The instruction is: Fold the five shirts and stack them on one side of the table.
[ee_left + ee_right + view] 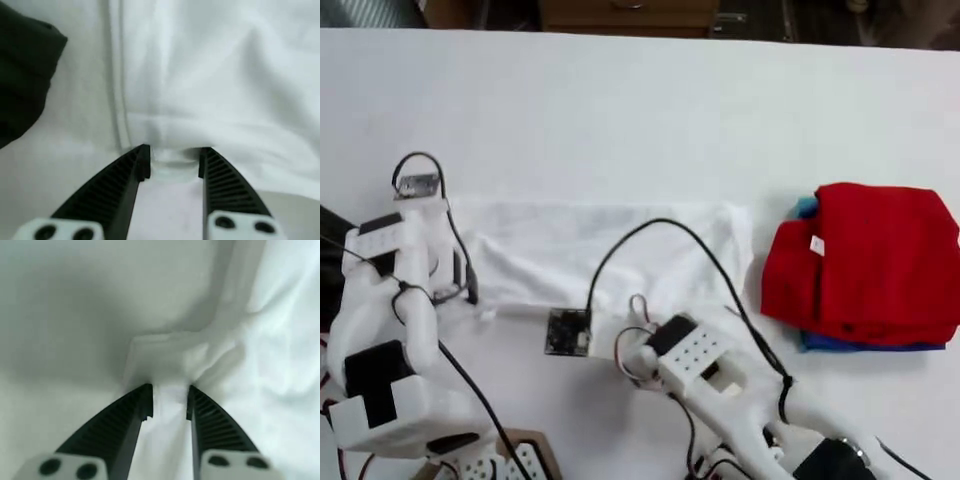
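1. Left end effector (pixel 172 161): narrow, pinched on the hem of the white shirt (pixel 620 245) at its left end, toward the left edge of the surface (pixel 640 110).
2. White shirt: mid-surface, nearer the near edge, lying as a long band running left to right. Judged partly folded; not yet compact and not yet stacked.
3. Right end effector (pixel 170 399): narrow, clamped on a fold of the same shirt along its near edge, around mid-length.
4. Stack by the right edge: folded red shirt (pixel 870 255) on top, blue shirt (pixel 865 343) under it. A paler blue corner pokes out at the stack's far left corner; can't tell if it's the same shirt or another.
5. Progress, judged: two shirts done for sure, maybe three. The white one is in hand, and a dark cloth at the left edge is likely another of the five.
6. Count: 1 white, 1 red and 1 blue shirt for certain; 2 arms; 2 end effectors, both holding cloth.
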`<move>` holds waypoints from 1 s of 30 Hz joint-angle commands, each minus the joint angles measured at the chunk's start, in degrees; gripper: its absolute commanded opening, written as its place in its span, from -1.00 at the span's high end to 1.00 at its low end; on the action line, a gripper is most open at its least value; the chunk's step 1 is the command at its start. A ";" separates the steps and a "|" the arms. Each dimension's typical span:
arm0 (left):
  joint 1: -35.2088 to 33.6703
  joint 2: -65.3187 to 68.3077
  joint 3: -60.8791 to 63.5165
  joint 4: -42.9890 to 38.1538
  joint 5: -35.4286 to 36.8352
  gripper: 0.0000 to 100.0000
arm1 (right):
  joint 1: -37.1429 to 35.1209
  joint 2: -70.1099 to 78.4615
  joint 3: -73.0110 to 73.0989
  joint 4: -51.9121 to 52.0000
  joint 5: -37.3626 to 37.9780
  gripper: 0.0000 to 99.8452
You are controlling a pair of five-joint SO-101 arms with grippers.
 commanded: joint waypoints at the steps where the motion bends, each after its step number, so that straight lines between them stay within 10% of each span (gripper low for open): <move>1: -0.26 -2.02 -1.27 -1.85 0.26 0.63 | 0.84 1.10 -1.41 0.04 0.00 0.88; 22: -0.26 -1.85 -1.01 -2.02 0.26 0.63 | 0.75 -10.86 -6.59 14.99 0.00 0.96; 30: -0.18 -1.76 -1.01 -2.11 0.18 0.63 | 0.48 -11.38 -5.54 18.15 -5.54 0.61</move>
